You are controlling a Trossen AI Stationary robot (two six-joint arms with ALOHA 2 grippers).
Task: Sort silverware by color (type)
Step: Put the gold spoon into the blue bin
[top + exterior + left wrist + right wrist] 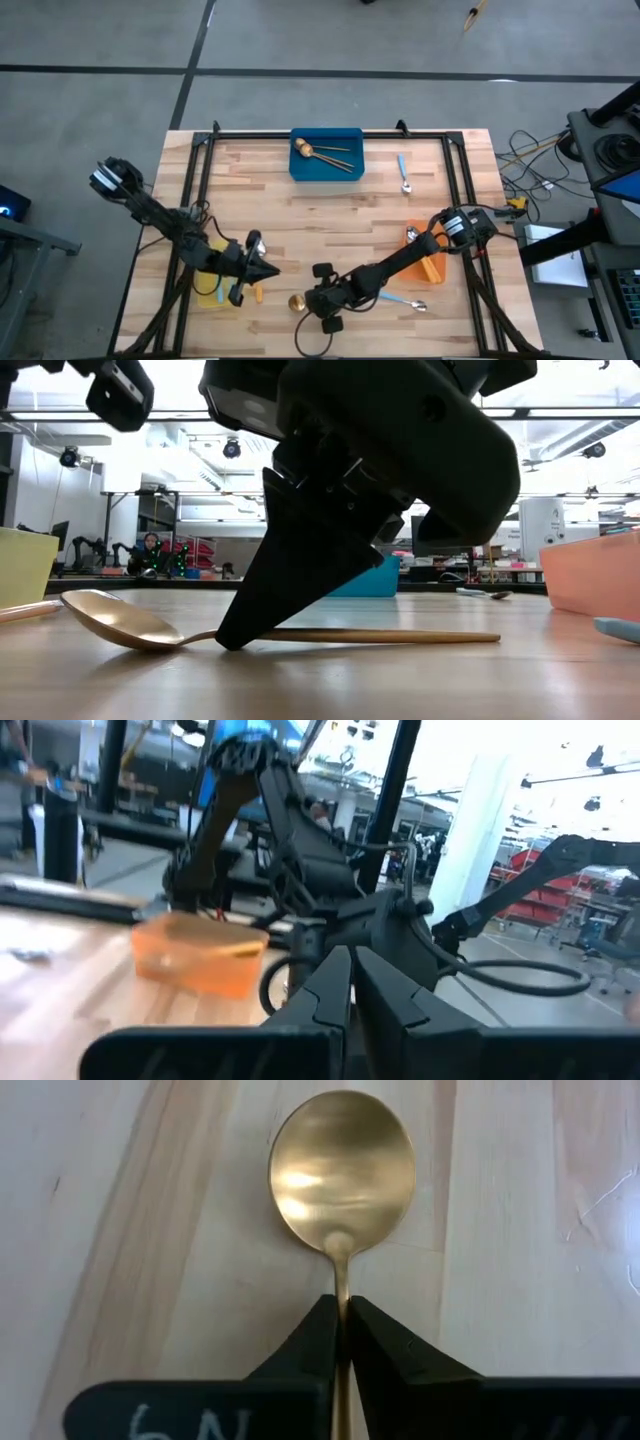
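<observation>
Down at the lower middle of the tabletop [330, 210], my right tool [343, 1320] has pinched tight on the gold spoon [341, 1170] at its neck; the spoon lies flat. My left tool [268, 269], lower left, is closed and empty.

I see a light wood table [330, 215] with a black frame around its edges. On it sit a blue bin [326, 165] at the far edge, an orange bin [430, 266] on the right and a yellow bin [209, 292] at the near left. Lying bare on the wood are a gold spoon [298, 301] near the front, a blue-handled spoon [403, 172] right of the blue bin, and another [405, 301] by the orange bin.
</observation>
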